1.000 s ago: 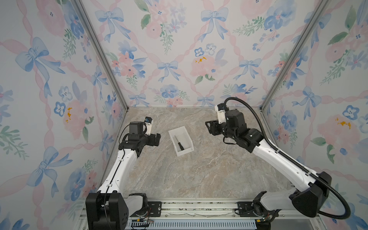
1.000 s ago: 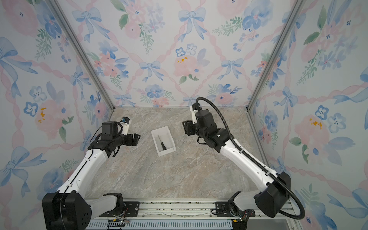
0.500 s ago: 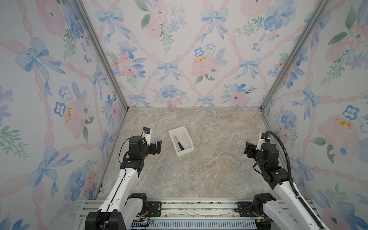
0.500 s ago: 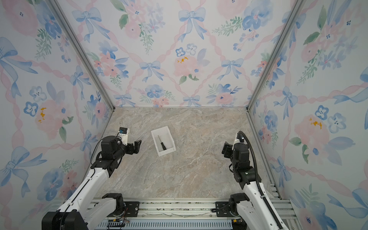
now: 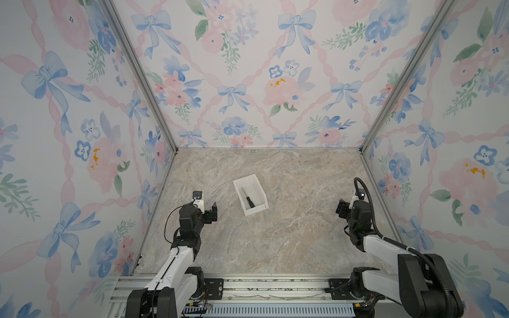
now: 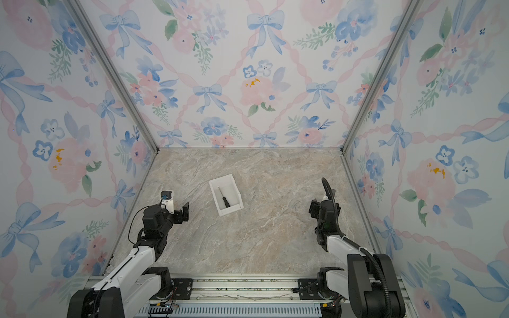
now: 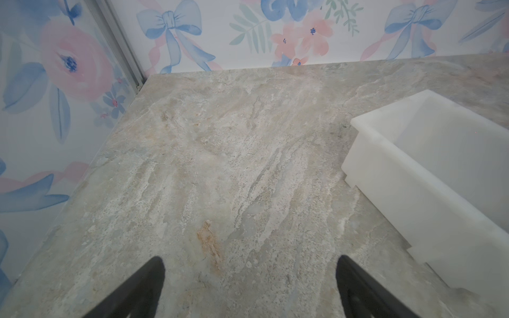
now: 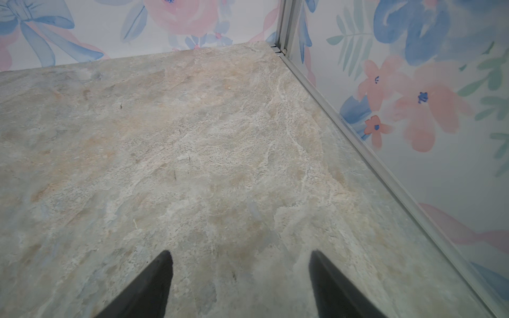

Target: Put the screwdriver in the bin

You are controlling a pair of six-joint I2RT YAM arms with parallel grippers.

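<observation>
The screwdriver lies in the bin, job seemingly done, so my left pincer and right pincer hang apart, empty

I see soft, even light, bright enough, no glare, shadows faint. Both top views sharp, edges bend. Wrist cams: near fingertips blurry.

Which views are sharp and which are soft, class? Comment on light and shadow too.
Both top views: even light, faint shadows, the screwdriver in the bin small yet crisp; left wrist view: bin wall hazy, left end effector dark and blurred; right wrist view: tabletop slightly soft, right end effector blurred.
</observation>
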